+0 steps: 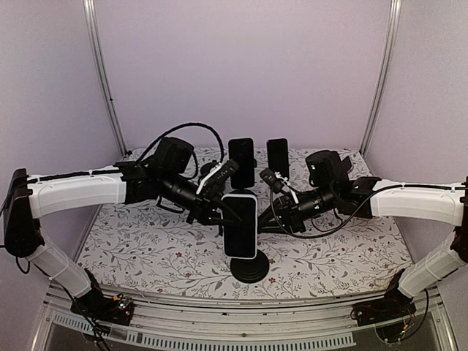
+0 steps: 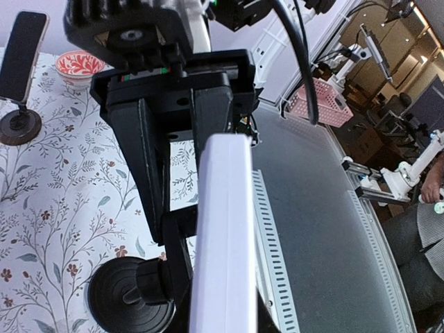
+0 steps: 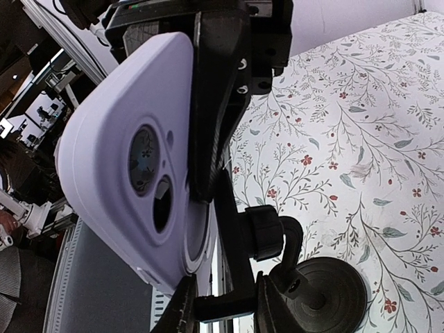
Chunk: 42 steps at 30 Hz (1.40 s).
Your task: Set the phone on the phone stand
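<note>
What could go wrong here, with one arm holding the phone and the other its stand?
The left gripper seems to hold the phone only by its left edge, so the phone might twist or slip when released. The stand rests on one round base, and the right gripper holds the stand itself, so a nudge could tip it.

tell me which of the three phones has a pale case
The front phone, cased in lavender; back left phone and back right phone are dark.
</note>
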Tool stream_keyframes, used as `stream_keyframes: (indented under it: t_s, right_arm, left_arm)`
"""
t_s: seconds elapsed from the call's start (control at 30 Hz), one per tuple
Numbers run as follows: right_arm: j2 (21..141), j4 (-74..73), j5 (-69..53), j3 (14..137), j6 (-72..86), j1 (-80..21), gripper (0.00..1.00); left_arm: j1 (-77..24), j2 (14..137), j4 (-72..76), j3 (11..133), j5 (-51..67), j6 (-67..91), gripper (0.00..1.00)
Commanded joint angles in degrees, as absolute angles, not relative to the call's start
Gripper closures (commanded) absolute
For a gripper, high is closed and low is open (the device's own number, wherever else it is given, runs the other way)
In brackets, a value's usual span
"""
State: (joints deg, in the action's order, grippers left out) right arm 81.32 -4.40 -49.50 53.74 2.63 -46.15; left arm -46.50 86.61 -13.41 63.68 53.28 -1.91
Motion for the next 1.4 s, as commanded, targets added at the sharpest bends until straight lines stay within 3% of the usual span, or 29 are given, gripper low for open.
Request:
stream_keyframes:
  t_s: [0.0,0.47,0.87,1.07,1.27,1.37]
  right_arm:
    - [74.02,-7.40,-55.54,51.64,2.89,-43.30,1.00]
    - [70.61,2.74,-54.57,48.14,11.98,-44.87,1.00]
    - [78.54,-5.00,-57.01,56.80,4.49,-46.73,0.97]
    - [79.64,-4.44,-57.68,57.09,5.52,-47.50,0.85]
    - [78.41,-4.38,-58.09,56.80,7.07,-47.73,0.51]
    - [77.28,-4.69,-57.46,56.62,8.26,-47.73,0.41]
  left_arm:
    - [-41.05,85.88,-33.51,61.27,35.30,0.39,1.00]
    - [-41.29,83.18,-33.75,60.25,27.42,6.97,1.00]
    - [-42.79,91.91,-37.88,71.44,29.67,2.17,1.00]
    - [-44.26,94.31,-38.23,74.68,30.67,1.21,1.00]
    - [-45.38,95.23,-37.27,75.39,32.69,1.07,1.00]
    - [-45.75,94.87,-36.39,75.17,33.02,1.02,1.00]
